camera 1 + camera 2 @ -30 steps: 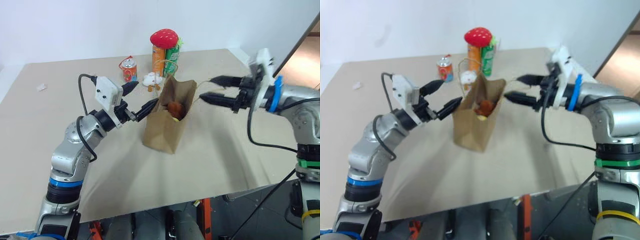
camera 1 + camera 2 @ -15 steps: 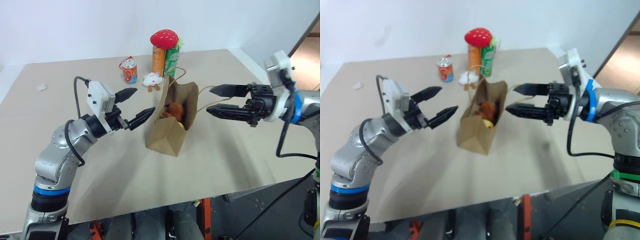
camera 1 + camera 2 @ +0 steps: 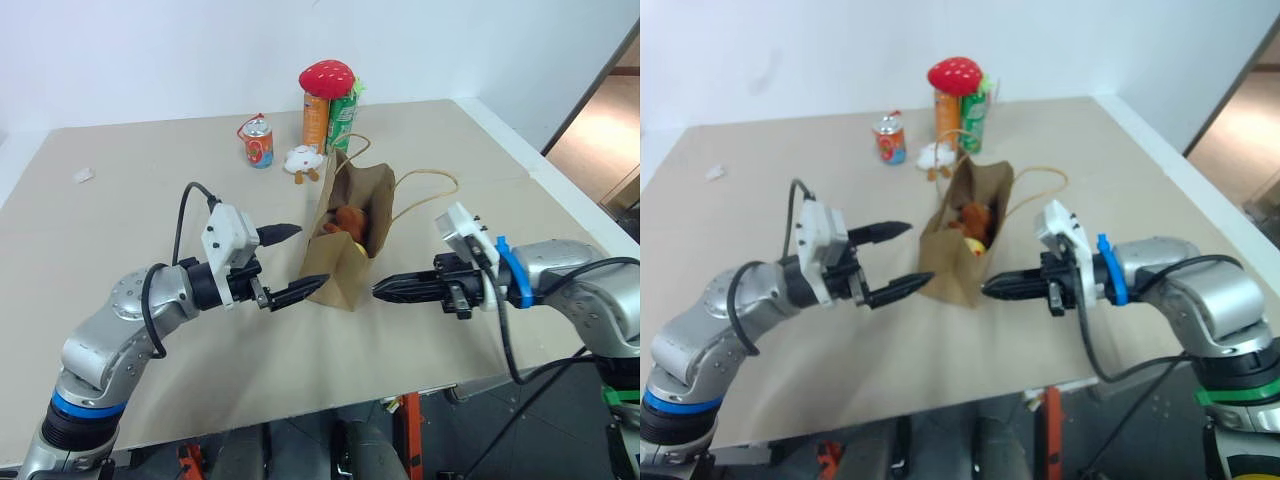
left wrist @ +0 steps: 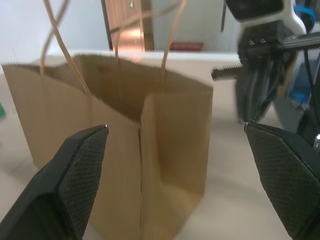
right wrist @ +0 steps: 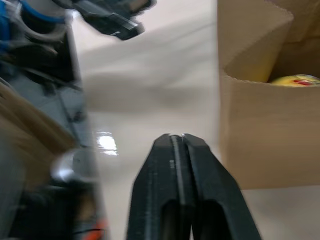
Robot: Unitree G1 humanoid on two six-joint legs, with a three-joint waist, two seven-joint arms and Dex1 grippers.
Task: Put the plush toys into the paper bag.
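Note:
The brown paper bag [image 3: 340,262] stands open-topped mid-table. A brown monkey plush [image 3: 348,220] and a yellow-and-white plush [image 3: 357,249] lie inside it; the yellow one [image 5: 296,80] also peeks over the rim in the right wrist view. My left gripper [image 3: 297,262] is open just left of the bag's base, apart from it, its fingers [image 4: 75,165] spread less wide than the bag [image 4: 60,105]. My right gripper [image 3: 381,290] is shut and empty, pointing at the bag's lower right corner with a small gap between; its closed tips [image 5: 177,136] sit beside the bag wall [image 5: 260,135].
Behind the bag are a small white soft toy [image 3: 303,160], a red soda can [image 3: 259,142], and orange [image 3: 317,120] and green [image 3: 344,118] cans under a red strawberry plush [image 3: 328,74]. Both cord handles stand up above the bag's rim. The table's near edge [image 3: 330,405] runs below both grippers.
My right gripper sank toward the near edge and went from open to shut, empty. The left gripper drew back and lower, still open. The bag's right handle loop now sticks up and out from the rim.

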